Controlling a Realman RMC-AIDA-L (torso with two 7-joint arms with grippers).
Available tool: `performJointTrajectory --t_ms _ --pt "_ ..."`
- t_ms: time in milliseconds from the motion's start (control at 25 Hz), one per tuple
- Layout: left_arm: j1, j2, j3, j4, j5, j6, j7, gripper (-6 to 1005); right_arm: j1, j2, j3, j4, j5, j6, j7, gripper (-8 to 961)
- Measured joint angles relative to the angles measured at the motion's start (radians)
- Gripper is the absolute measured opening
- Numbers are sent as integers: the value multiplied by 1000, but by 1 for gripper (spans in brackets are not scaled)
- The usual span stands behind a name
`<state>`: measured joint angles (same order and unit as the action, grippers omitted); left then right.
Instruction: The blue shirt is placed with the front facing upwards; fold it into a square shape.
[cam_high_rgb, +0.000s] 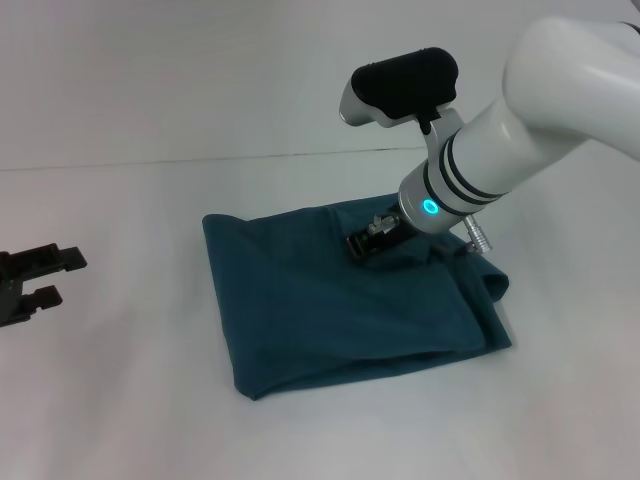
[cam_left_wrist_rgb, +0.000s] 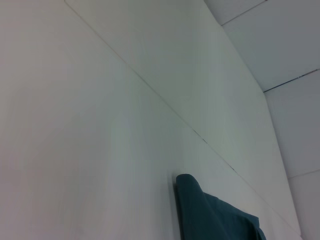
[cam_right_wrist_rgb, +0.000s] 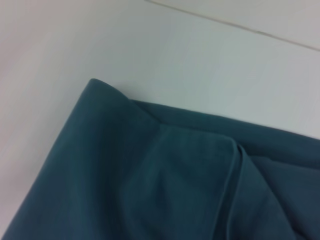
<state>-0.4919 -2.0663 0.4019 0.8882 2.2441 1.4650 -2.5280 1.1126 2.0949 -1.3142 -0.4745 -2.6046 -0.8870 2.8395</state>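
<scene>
The blue shirt (cam_high_rgb: 330, 310) lies folded into a rough square in the middle of the white table (cam_high_rgb: 120, 200), plain teal side up with no lettering showing. My right gripper (cam_high_rgb: 365, 242) is down on the shirt near its far edge, at a fold. The right wrist view shows a folded corner of the shirt (cam_right_wrist_rgb: 125, 190) with a hemmed flap on top. At the far left, my left gripper (cam_high_rgb: 55, 278) rests open and empty, apart from the cloth. A corner of the shirt (cam_left_wrist_rgb: 215, 215) appears in the left wrist view.
The right arm's white forearm (cam_high_rgb: 560, 90) reaches in from the upper right over the shirt's right side. A white wall stands behind the table's back edge (cam_high_rgb: 200, 160). Bare table surrounds the shirt.
</scene>
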Motion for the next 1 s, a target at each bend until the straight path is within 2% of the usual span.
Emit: performJointTrajectory --t_ms 240,440,640,1000 --pt "0 1 0 0 0 0 0 757 -43 -7 6 -127 -11 -73 19 40" --pt "3 2 0 0 0 1 0 757 -76 -17 23 -255 -100 -134 68 41" --pt "4 1 0 0 0 3 0 757 -66 -17 67 -265 -169 -123 71 40" --pt "4 -1 0 0 0 9 0 758 -56 -10 78 -253 -221 -49 73 41"
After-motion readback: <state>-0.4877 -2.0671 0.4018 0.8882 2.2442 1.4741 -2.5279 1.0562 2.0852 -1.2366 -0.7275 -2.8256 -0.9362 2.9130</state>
